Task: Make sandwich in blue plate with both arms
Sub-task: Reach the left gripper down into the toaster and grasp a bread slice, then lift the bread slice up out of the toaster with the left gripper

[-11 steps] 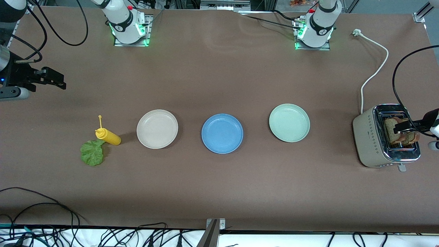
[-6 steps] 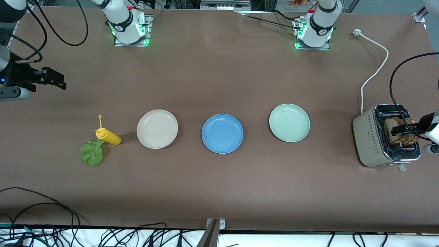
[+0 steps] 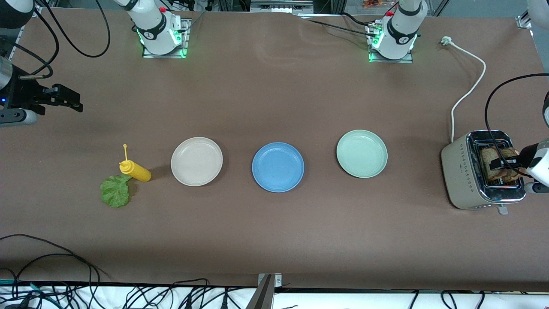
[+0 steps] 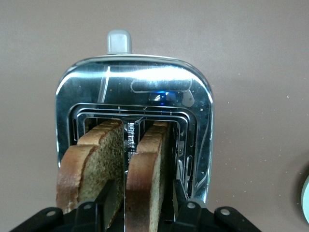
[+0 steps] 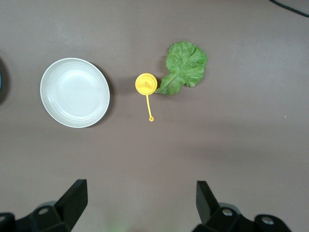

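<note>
Two brown bread slices (image 3: pixel 501 165) stand upright in the toaster (image 3: pixel 463 171) at the left arm's end of the table. In the left wrist view my left gripper (image 4: pixel 143 188) is open, with its fingers on either side of one slice (image 4: pixel 147 174); the second slice (image 4: pixel 94 159) stands beside it. In the front view the left gripper (image 3: pixel 507 163) is over the toaster slots. The lettuce leaf (image 3: pixel 115 192) lies at the right arm's end. The blue plate (image 3: pixel 278 167) is empty at mid-table. My right gripper (image 3: pixel 73 102) waits, open and empty, high over the table (image 5: pixel 140 193).
A yellow squeeze bottle (image 3: pixel 135 171) stands touching the lettuce (image 5: pixel 186 65). A beige plate (image 3: pixel 196 161) and a pale green plate (image 3: pixel 361 153) flank the blue plate. The toaster's white cord (image 3: pixel 467 92) runs to a plug lying on the table.
The left gripper has shifted a little toward the table's edge and lower over the toaster, staying around the bread. The right arm has not moved.
</note>
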Available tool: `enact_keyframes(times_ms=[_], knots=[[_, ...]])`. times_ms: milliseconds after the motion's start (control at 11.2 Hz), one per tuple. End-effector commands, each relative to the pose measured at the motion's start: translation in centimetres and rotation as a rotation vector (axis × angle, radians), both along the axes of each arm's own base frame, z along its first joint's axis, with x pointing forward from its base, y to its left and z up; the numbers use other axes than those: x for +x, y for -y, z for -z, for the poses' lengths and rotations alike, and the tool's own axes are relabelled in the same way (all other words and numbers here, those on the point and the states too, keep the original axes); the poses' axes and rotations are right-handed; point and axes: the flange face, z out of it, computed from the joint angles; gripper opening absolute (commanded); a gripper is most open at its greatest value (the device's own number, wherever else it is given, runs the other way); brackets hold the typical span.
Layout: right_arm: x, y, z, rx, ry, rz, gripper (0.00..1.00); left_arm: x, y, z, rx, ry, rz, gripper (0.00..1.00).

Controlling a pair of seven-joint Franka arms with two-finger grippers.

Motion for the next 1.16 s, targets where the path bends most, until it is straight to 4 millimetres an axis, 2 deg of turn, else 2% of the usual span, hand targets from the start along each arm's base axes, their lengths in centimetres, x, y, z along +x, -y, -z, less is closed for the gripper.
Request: enact_keyframes(times_ms=[0,269,627,1075], knots=[[-0.1,0.0,-0.3,0.02,0.005,-0.012,1.0,-0.1,-0.3,0.3,-0.017,0.006,0.014,0.0],[-0.2,0.0,-0.4,0.021,0.003,-0.012,1.0,-0.1,-0.4,0.2,-0.022,0.004,0.058,0.0],[-0.1,0.0,-0.3,0.02,0.005,-0.012,1.0,0.2,-0.1,-1.5,-0.01,0.025,0.055,0.0],[-0.1,-0.1,-0.3,0.02,0.005,-0.014,1.0,0.2,0.4,-5.8,-0.008,0.052,0.056,0.0]])
